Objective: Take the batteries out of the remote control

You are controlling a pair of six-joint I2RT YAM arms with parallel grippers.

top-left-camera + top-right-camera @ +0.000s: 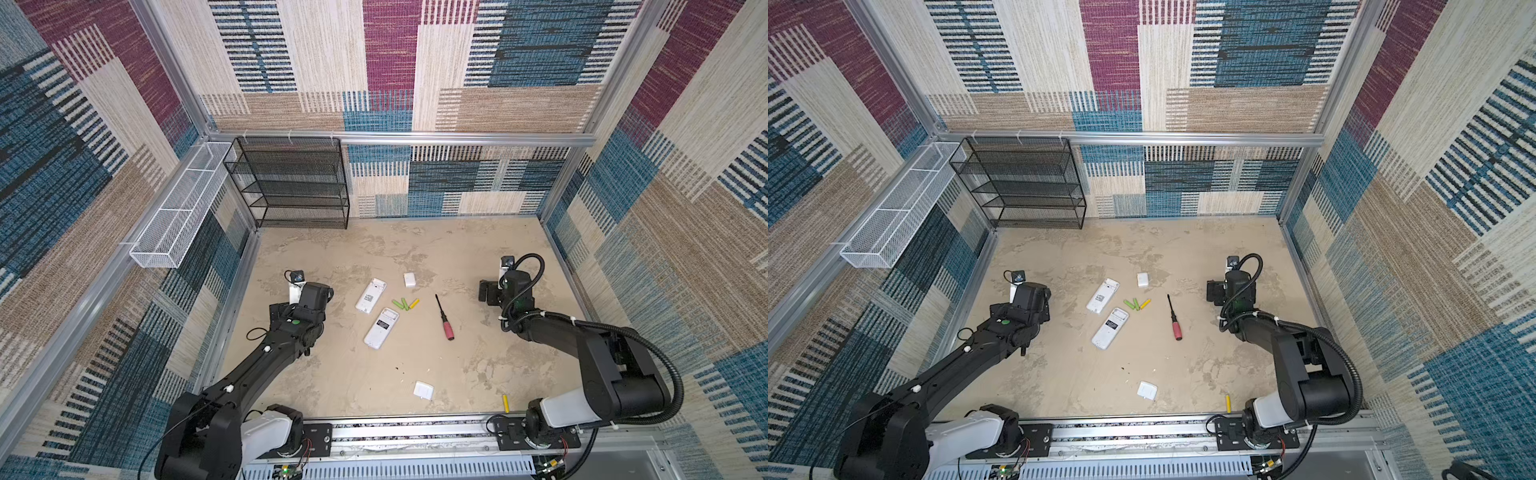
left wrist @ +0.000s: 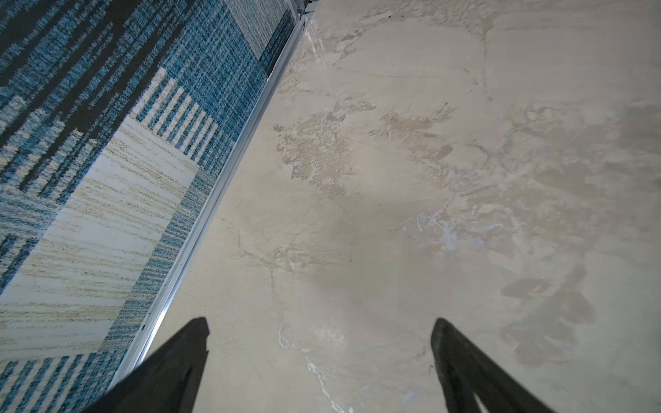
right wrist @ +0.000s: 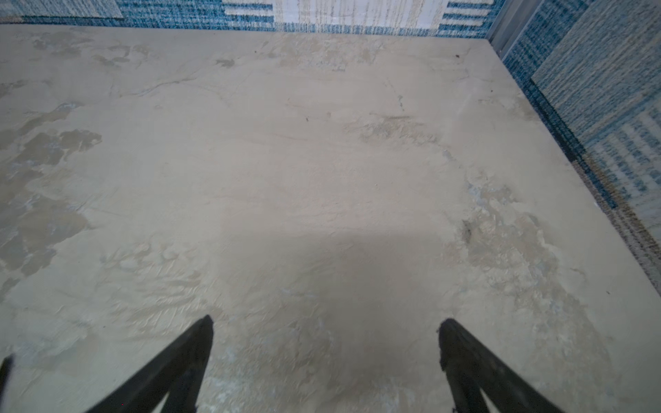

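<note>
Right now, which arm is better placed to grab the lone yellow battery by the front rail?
Probably right: the yellow battery lies beside that arm's base, and the right gripper is open and empty. The left gripper sits much farther away.

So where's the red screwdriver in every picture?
In a top view: the screwdriver lies a little right of the table's middle, red handle toward the near edge.
In a top view: the screwdriver lies the same way, just right of middle.
Left wrist view: not in it, only bare table.
Right wrist view: not in it, only bare table.
Shared landmark: the bunch of batteries just left of its shaft in both top views.
</note>
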